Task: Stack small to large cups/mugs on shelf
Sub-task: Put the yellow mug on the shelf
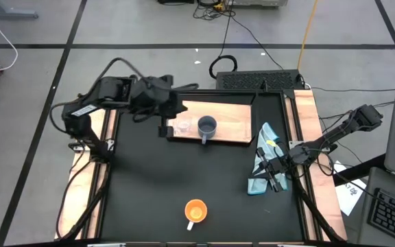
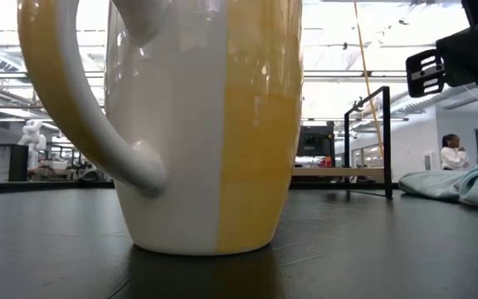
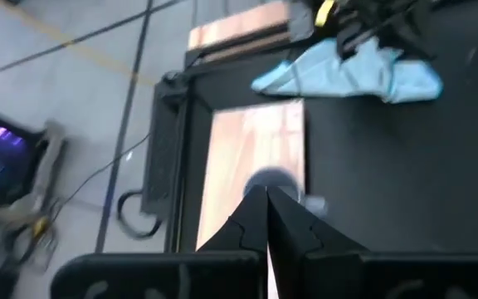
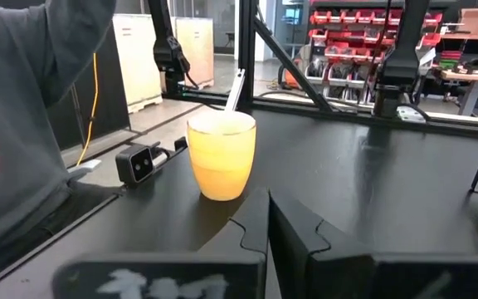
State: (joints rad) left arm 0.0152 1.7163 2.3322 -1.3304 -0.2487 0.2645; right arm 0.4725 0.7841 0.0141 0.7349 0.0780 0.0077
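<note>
Seen from above, the black table (image 1: 184, 178) carries the shelf (image 1: 232, 116), a light-wood board lying flat toward twelve o'clock, just left of centre to centre. On the board stand two of the cups: the blue-grey mug (image 1: 207, 126) near its middle, handle pointing toward six o'clock, and the clear glass cup (image 1: 182, 127) just beside it at nine o'clock, near the board's left end. The left gripper (image 1: 164, 127) hangs at that left end, just beside the glass cup, its two dark fingers (image 3: 256, 224) pressed together with nothing between them (the left wrist view shows them meeting in a point over the board, with the blue-grey mug beyond). The orange mug (image 1: 195, 212) sits alone at six o'clock near the table's front edge, well apart from the board, its white handle toward six o'clock; in the low view it fills most of the picture. The right gripper (image 1: 275, 175) hangs at three o'clock above the light-blue cloth (image 1: 265, 159), jaws closed and empty, looking across the table at the orange mug. A person (image 2: 452, 154) stands far back in the room.
</note>
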